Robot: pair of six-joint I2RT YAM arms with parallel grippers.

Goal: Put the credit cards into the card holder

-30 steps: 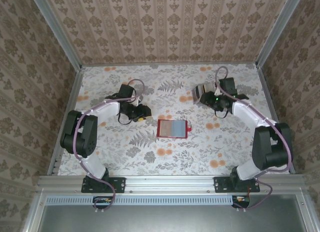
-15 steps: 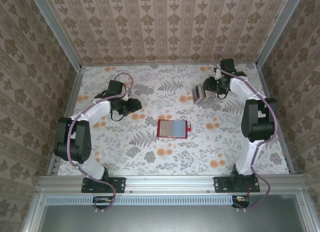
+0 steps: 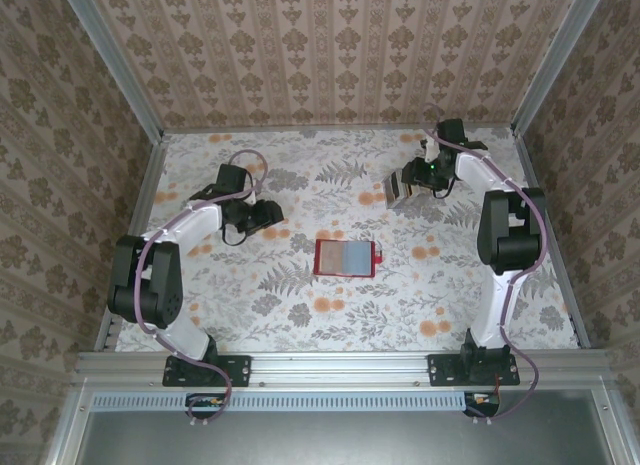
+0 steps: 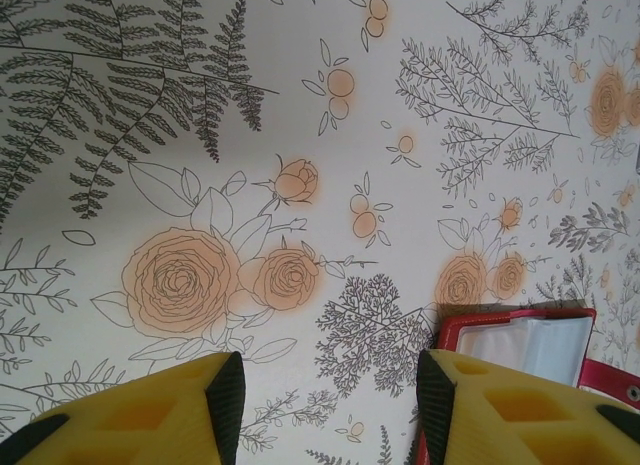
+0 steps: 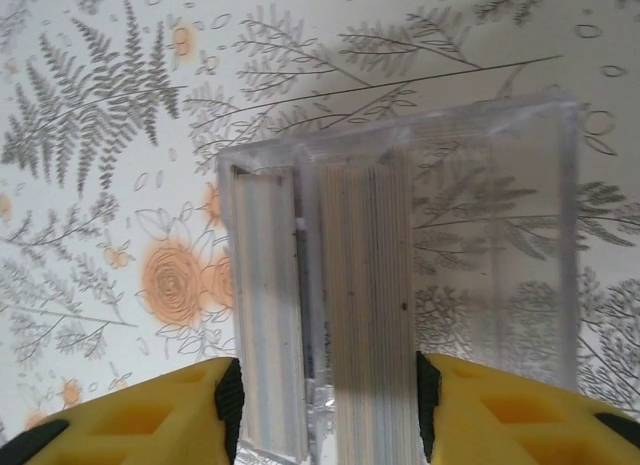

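Flat red card holder (image 3: 345,257), clear plastic box (image 5: 450,235)

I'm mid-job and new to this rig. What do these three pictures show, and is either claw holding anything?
Two robot arms are bolted at the table's near edge. The overhead picture looks down from behind them; the other two come from wrist cameras, yellow fingers at the bottom. On the flowered table lie an open red card holder and a clear box of stacked cards. The left gripper is open and empty; the right gripper is open, facing the box.
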